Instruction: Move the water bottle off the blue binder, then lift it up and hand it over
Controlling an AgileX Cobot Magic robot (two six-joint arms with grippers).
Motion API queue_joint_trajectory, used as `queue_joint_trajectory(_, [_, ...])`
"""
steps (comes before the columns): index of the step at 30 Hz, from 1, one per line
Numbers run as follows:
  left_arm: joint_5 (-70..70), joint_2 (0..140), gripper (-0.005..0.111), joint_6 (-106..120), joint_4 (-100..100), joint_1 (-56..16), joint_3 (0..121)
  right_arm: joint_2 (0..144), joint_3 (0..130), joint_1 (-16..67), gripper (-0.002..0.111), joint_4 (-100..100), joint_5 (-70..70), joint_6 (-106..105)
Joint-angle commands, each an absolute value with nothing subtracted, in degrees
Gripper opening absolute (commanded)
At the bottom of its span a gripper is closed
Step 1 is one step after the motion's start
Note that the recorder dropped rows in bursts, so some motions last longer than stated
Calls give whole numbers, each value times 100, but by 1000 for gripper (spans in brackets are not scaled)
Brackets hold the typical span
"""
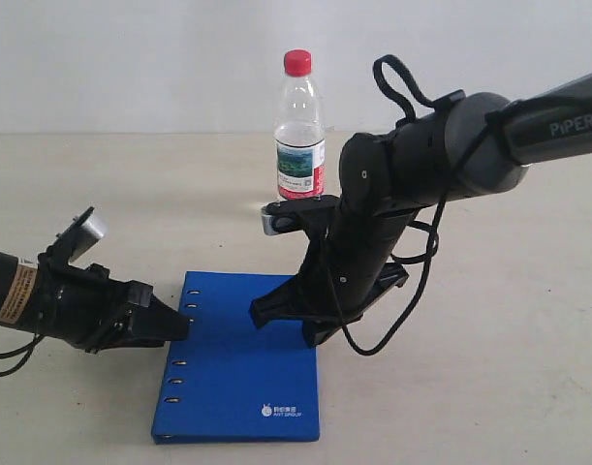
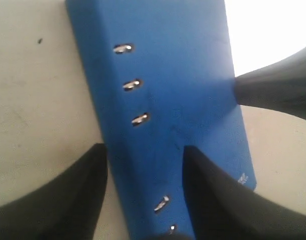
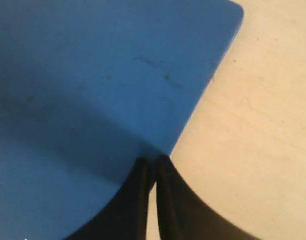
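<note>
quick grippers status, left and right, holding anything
left gripper: open, jaws astride the spine edge of the blue binder
right gripper: shut, tips at the binder's edge, nothing seen held

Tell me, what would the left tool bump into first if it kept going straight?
Probably the blue binder: its edge with the holes lies inside the open left tool, though depth is hard to judge.

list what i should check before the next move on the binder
1. water bottle off the blue binder: ok, upright on the table behind it
2. right gripper shut at the binder's edge: ok
3. right gripper pinching the cover: cannot tell
4. left gripper at the spine edge, jaws apart: ok; firm grip: not yet
5. binder off the table: not ok, lies flat
</note>
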State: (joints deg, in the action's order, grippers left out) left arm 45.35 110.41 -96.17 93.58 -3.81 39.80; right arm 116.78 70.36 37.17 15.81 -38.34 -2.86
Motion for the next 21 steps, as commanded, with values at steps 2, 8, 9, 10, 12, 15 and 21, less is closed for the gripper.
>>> queue_joint_trajectory(2, [4338, 11052, 46, -9586, 9442, -395, 3961, 11990, 6930, 3714, 0, 1420, -3912, -347])
queue_joint_trajectory(8, [4020, 11430, 61, -9770, 9400, -407, 3938, 11990, 6930, 3714, 0, 1420, -3872, -370])
queue_joint_trajectory(9, [4179, 11486, 62, -9746, 9399, -407, 3992, 11990, 6930, 3714, 0, 1420, -3857, -381])
queue_joint_trajectory(10, [4514, 11530, 62, -9640, 9399, -407, 4040, 11990, 6930, 3714, 0, 1432, -3857, -393])
queue_joint_trajectory(12, [5295, 11568, 62, -9388, 9365, -407, 4129, 11990, 6930, 3714, 0, 1456, -3857, -453])
queue_joint_trajectory(15, [5590, 11581, 62, -9226, 9284, -546, 4140, 11990, 6930, 3714, 0, 1470, -3857, -465])
queue_joint_trajectory(21, [6307, 11581, 62, -8937, 9235, -906, 4203, 11990, 7068, 3714, 0, 1755, -3816, -717])
